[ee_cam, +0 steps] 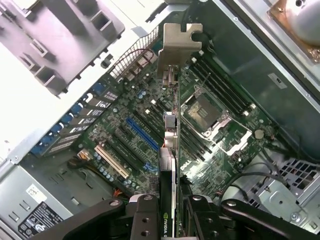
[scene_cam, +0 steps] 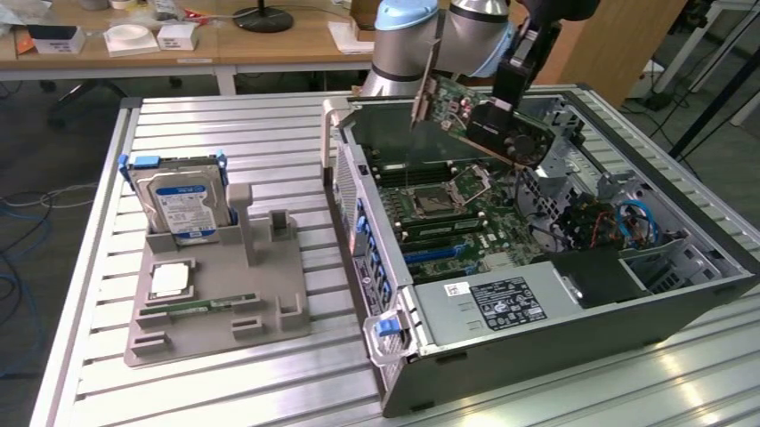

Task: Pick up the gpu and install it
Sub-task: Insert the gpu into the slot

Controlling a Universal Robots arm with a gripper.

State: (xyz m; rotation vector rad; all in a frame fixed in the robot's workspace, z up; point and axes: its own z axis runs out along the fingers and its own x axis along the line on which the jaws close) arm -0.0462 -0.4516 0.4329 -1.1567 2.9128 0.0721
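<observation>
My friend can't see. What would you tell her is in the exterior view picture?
A robot arm's gripper holds the gpu, tilted, above an open computer case with its motherboard showing. On the exterior view's left, a hard drive stands upright in a grey holder on the metal table.

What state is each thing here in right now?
gpu: gripped, tilted in the air over the case, not seated.
end effector: shut on the gpu.
case: lying on its side, open.
blue slot: empty.
hard drive: upright in the holder.
memory stick: on its long edge in the holder.
</observation>
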